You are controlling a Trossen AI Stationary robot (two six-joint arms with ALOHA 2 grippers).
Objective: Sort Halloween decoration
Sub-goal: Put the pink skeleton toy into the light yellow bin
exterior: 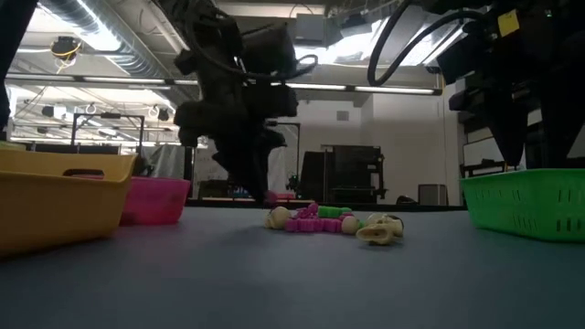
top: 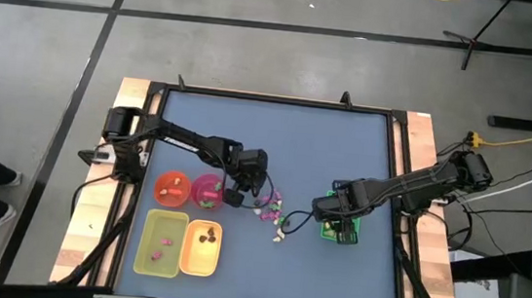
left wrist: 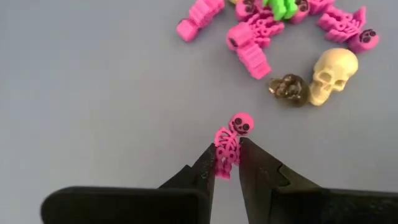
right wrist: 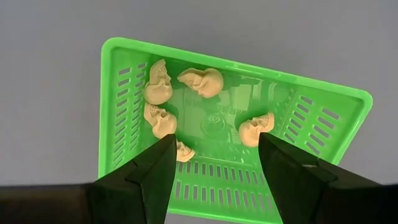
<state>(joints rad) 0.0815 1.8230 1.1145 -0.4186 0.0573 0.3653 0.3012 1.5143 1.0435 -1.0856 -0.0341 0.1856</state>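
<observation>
The left hand (left wrist: 229, 163) pinches a magenta plastic skeleton (left wrist: 231, 142), long axis pointing forward, beside the trinket pile (left wrist: 273, 25). The right hand (right wrist: 214, 158), spread, hovers over the green slotted tray (right wrist: 118, 56).

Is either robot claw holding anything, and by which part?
The left gripper pinches a magenta skeleton by its ribcage. The right gripper, open above the green basket, holds nothing.

A grey concrete floor (top: 258, 31) crossed by dark seams surrounds the blue-topped table (top: 277, 140) with its pale wooden edges. Beyond it, long ceiling light strips (exterior: 82, 27) and exposed ducts (exterior: 137, 59) run above a pale wall (exterior: 402, 146), where dark cabinets (exterior: 343, 174) stand.
</observation>
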